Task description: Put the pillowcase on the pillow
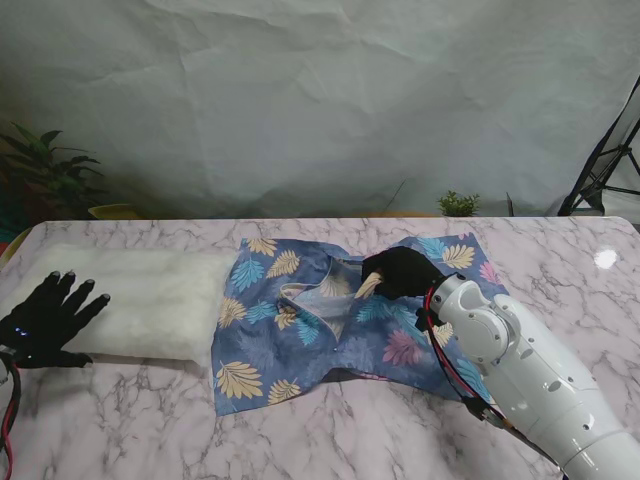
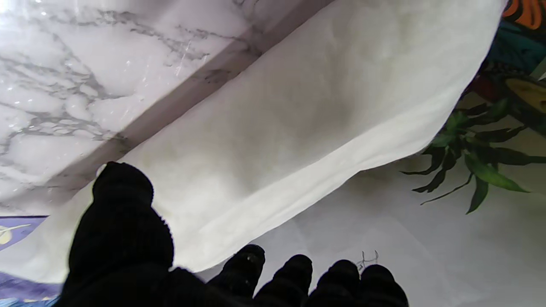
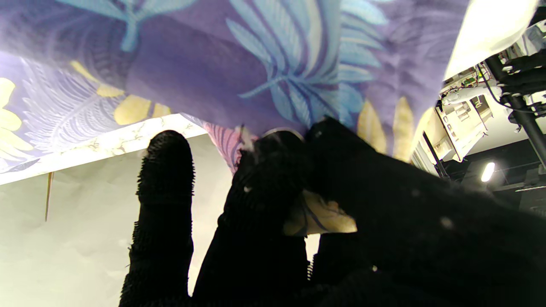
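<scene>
From the stand camera I have the whole marble bench (image 1: 330,440) in sight; the white pillow (image 1: 140,300) lies on my left side, the leaf-print pillowcase (image 1: 300,340) spread to the right of it, its left edge overlapping the pillow's right end; my left robot hand (image 1: 48,318) rests at the pillow's left end, fingers spread wide, palm down, gripping nothing; my right robot hand (image 1: 400,272) sits on the far middle of the pillowcase, fingers curled around a lifted fold where the paler inside of the fabric shows at the opening.

The left wrist camera gives me what the stand view cannot; the pillow (image 2: 298,119) runs long across the bench (image 2: 85,76) just ahead of my fingertips (image 2: 243,268), its seamed edge plain to see, a sliver of the pillowcase (image 2: 17,230) beside my thumb, and a green plant (image 2: 473,162) off past the bench edge; whether the palm presses the pillow I cannot tell from here.

The right wrist camera settles the grip; my right robot hand (image 3: 298,213) has thumb and a finger pressed together on a bunch of pillowcase (image 3: 256,64), a yellow leaf of the print caught between them; one finger (image 3: 164,192) stands straight and apart, touching nothing.
</scene>
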Robot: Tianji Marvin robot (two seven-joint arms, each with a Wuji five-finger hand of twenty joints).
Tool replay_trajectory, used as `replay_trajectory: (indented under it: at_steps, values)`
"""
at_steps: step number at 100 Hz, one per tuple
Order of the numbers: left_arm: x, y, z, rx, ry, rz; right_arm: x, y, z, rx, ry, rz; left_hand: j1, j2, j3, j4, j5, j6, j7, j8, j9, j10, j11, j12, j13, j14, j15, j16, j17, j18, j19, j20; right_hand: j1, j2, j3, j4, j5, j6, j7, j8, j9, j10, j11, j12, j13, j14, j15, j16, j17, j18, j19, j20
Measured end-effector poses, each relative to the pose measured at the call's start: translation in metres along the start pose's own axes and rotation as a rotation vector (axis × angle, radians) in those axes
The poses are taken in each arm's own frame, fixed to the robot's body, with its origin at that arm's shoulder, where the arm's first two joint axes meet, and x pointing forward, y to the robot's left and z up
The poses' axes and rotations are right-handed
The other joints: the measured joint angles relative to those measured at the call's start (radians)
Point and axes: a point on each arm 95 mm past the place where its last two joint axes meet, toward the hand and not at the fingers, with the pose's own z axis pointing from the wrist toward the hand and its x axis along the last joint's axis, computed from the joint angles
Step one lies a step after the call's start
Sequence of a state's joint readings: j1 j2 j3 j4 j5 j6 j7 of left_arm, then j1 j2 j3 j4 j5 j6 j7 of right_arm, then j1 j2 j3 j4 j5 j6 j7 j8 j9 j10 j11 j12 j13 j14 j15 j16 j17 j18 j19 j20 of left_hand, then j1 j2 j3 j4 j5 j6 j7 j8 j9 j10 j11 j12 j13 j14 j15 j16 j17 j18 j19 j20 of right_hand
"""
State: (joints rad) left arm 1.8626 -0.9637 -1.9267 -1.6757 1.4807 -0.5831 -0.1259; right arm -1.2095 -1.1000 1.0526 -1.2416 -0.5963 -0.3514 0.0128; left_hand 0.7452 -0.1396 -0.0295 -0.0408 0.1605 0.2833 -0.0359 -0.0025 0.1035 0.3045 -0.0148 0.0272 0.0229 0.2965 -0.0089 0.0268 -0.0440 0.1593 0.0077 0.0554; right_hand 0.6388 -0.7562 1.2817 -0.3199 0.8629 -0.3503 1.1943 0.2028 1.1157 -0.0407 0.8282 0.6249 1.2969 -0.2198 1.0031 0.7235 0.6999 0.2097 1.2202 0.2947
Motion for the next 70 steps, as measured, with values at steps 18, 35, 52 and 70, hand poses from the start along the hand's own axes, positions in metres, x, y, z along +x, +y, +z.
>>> replay_trajectory:
  at_steps: [18, 35, 52, 70]
  values:
    - [0.002, 0.020, 0.016, -0.021, -0.068, -0.037, 0.001, 0.000, 0.001, 0.003, 0.002, 0.007, 0.002, 0.000, 0.000, 0.000, 0.000, 0.015, 0.000, 0.000, 0.000, 0.029, 0.000, 0.000, 0.000, 0.027, 0.000, 0.000, 0.000, 0.030, 0.000, -0.023, 0.000, 0.000, 0.000, 0.000, 0.000, 0.000, 0.000, 0.000, 0.000, 0.000, 0.000, 0.000, 0.000, 0.000, 0.001, 0.000, -0.001, 0.000, 0.000, 0.000]
    - [0.011, 0.022, 0.036, -0.033, -0.084, -0.066, 0.001, -0.002, 0.001, 0.004, 0.003, 0.012, 0.018, 0.000, 0.000, 0.000, 0.000, 0.020, 0.000, 0.000, 0.000, 0.045, 0.000, 0.000, 0.000, 0.037, 0.000, 0.000, -0.008, 0.048, 0.000, -0.035, 0.000, 0.000, 0.000, 0.000, 0.000, 0.000, 0.000, 0.000, 0.000, 0.001, 0.000, 0.000, 0.000, 0.000, 0.007, 0.000, -0.002, 0.001, 0.000, 0.000]
    - [0.019, 0.022, 0.051, -0.016, -0.119, -0.073, 0.001, -0.002, 0.000, 0.003, 0.002, 0.019, 0.020, 0.000, 0.000, 0.000, 0.000, 0.040, 0.000, 0.000, 0.000, 0.065, 0.000, 0.000, -0.011, 0.053, -0.003, 0.000, -0.011, 0.081, 0.000, -0.036, 0.000, 0.000, 0.000, 0.000, 0.000, 0.000, 0.000, 0.000, 0.000, 0.001, 0.000, 0.000, 0.000, 0.000, 0.008, 0.000, -0.011, 0.012, 0.000, 0.000]
    - [0.024, 0.028, 0.062, -0.042, -0.119, -0.115, 0.000, -0.003, -0.001, 0.005, 0.000, 0.021, 0.031, 0.000, 0.011, 0.000, 0.000, 0.041, -0.007, -0.001, 0.000, 0.076, 0.000, 0.000, -0.011, 0.054, -0.003, 0.000, -0.011, 0.081, 0.000, -0.036, 0.000, 0.000, 0.000, 0.000, 0.000, 0.000, 0.000, 0.000, 0.000, 0.001, 0.000, 0.000, 0.000, 0.001, 0.008, 0.000, -0.011, 0.013, 0.000, 0.000]
